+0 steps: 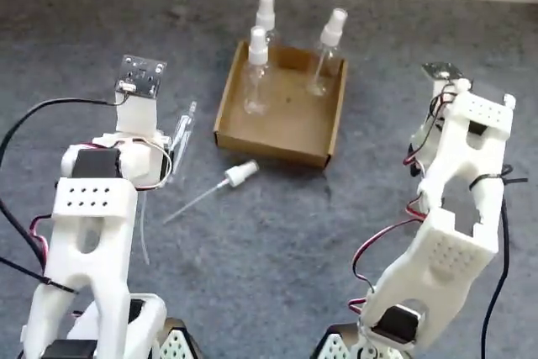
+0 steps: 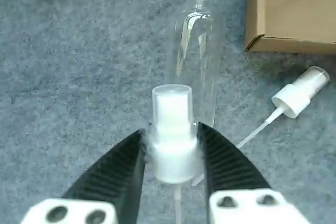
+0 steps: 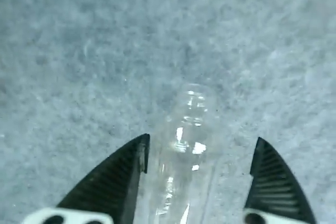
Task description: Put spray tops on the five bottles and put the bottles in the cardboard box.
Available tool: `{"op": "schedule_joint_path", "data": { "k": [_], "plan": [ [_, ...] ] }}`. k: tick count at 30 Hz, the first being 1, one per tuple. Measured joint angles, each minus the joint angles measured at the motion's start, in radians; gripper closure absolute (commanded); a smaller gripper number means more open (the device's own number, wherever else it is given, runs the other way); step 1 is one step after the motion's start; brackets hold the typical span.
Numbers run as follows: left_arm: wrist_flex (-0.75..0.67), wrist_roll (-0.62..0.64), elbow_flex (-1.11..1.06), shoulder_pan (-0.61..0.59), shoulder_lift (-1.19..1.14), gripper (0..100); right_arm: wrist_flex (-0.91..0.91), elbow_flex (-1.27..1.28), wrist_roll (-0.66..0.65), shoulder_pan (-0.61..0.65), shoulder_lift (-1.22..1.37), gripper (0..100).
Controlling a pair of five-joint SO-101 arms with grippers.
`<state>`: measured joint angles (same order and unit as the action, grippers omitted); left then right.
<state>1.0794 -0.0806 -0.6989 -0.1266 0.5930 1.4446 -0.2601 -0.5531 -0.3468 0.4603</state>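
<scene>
**High view: three capped bottles (image 1: 256, 73) boxed**

The capped bottles are stood in the cardboard box (image 1: 324, 136), at 12 o'clock on the bench (image 1: 277, 275). The left pincer (image 2: 170, 137) is clamped on a spray top (image 2: 171, 103). The right pincer (image 3: 199, 148) is held apart around a lying uncapped bottle (image 3: 191, 129).

The right hand (image 3: 202, 141) gapes wide around a clear bottle (image 3: 189, 124) over grey carpet (image 3: 79, 35).

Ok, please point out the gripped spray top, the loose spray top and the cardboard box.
gripped spray top (image 2: 172, 135): left wrist view, white collar.
loose spray top (image 1: 240, 173): high view, white head.
cardboard box (image 1: 273, 149): high view, front wall.
</scene>
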Motion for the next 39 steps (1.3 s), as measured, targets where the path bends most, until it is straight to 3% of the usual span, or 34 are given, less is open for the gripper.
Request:
{"op": "schedule_joint_path", "data": {
  "k": [13, 21, 27, 39],
  "plan": [
    [0.0, 0.0, 0.0, 0.0, 0.0, 100, 0.0, 0.003, -0.009, -0.005, 0.104, 76.2],
    [0.0, 0.0, 0.0, 0.0, 0.0, 100, -0.011, 0.003, -0.009, -0.005, 0.104, 93.6],
    [0.0, 0.0, 0.0, 0.0, 0.0, 100, -0.006, 0.003, -0.009, -0.005, 0.103, 99.5],
    [0.0, 0.0, 0.0, 0.0, 0.0, 100, -0.02, 0.008, 0.043, 0.052, -0.272, 99.5]
  ]
}}
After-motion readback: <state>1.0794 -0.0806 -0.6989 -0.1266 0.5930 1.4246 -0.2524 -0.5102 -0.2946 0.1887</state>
